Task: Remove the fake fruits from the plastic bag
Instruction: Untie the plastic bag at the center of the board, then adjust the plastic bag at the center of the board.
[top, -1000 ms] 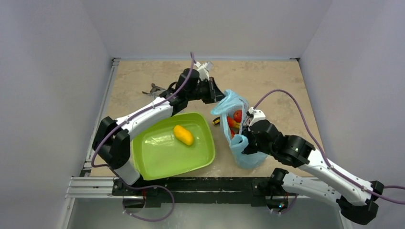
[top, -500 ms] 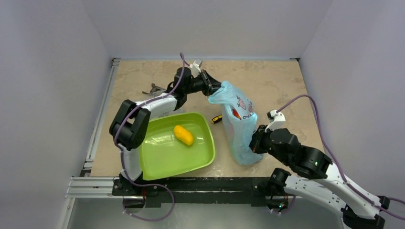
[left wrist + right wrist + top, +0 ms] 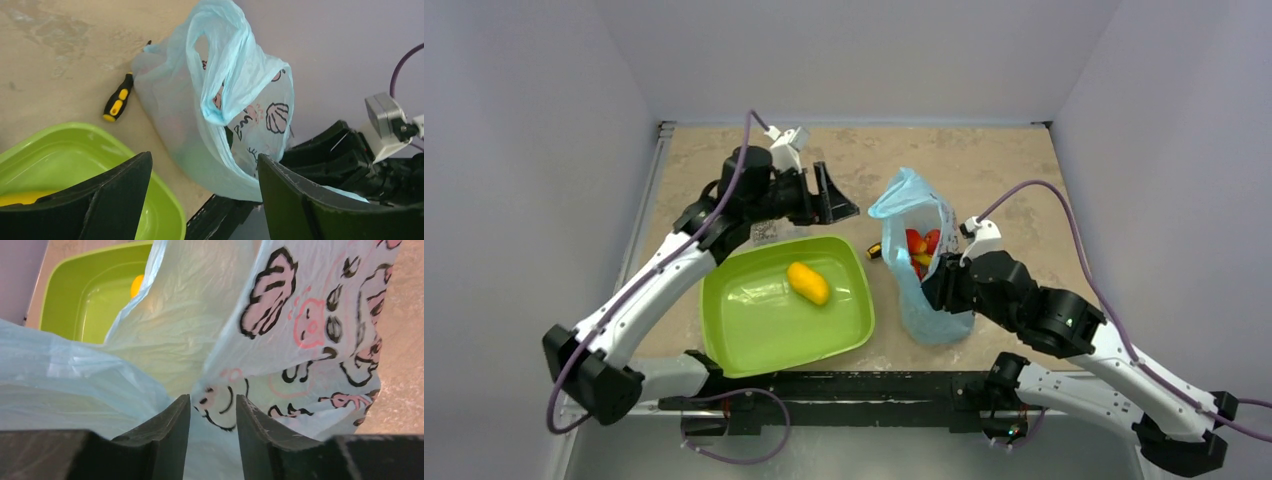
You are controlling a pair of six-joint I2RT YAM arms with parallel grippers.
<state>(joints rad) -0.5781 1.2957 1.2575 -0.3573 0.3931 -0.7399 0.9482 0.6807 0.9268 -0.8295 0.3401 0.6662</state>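
Right of the tray, plastic bag: stands upright on the table, its mouth turned up and gaping so the contents can be reached from above.
Fake fruits: red and yellow pieces show through the mouth. All that can be seen, except the one in the tray, lie inside the bag.
Right gripper: fingers parting at a fold of the bag's near wall, apparently after keeping the bag standing and its mouth open.
Left gripper: jaws spread wide and holding nothing. It hangs apart from the bag beyond the tray's far edge and faces the bag, probably placed for a reach toward the mouth or a handle.
Tray: lime-green, holding one orange-yellow oval fruit, and the likely place to set fruits down.
Screwdriver: black and yellow, lying between tray and bag with its tip at the bag's foot.
Step in hand: judged to be opening and steadying the bag, with removal not yet begun.
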